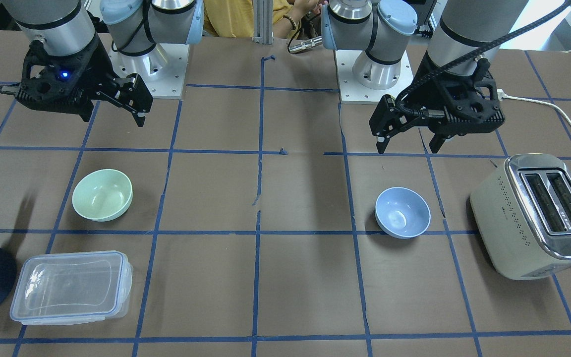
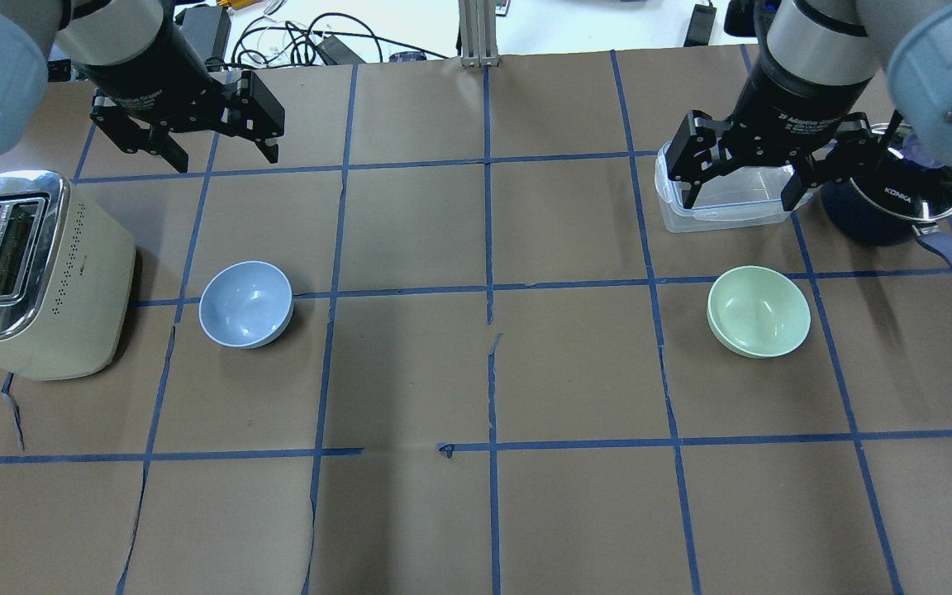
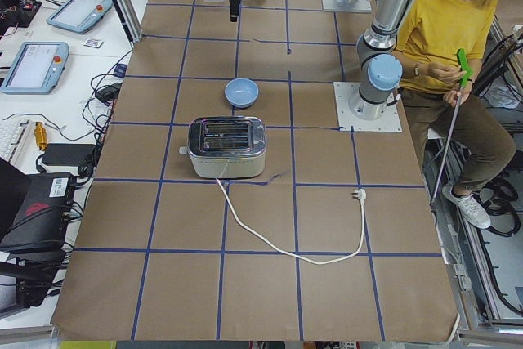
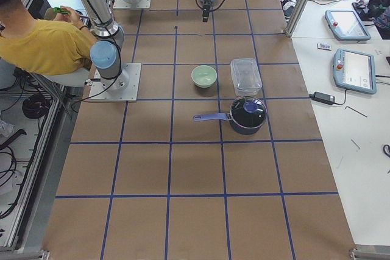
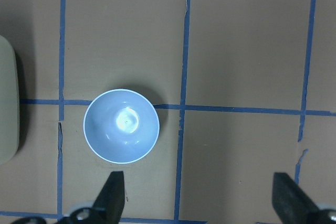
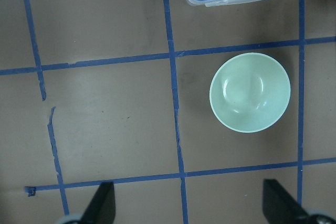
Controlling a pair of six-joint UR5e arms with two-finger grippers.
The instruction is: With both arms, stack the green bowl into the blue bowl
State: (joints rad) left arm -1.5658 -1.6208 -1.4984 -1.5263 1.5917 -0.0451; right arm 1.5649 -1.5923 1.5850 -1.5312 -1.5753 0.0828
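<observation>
two bowls, both upright and well apart on the brown-papered table [image 2: 484, 372], not yet stacked. one green bowl [image 2: 759, 311], right of centre in the overhead view, near but not touching the single clear lidded container [image 2: 716, 218] above it. one blue bowl [image 2: 245, 303], left of centre there, just beside the one cream toaster [image 2: 38, 273] at the left edge. two claws, both raised above the table: left gripper [image 2: 224, 155] at upper left, fingers spread wide, grips nothing; right gripper [image 2: 739, 197] at upper right, in front of the container, likewise spread and bare. one dark pot [image 2: 864, 221] with a glass lid and long blue handle at the right edge. one person in yellow [image 3: 449, 46], seated behind the robot.
</observation>
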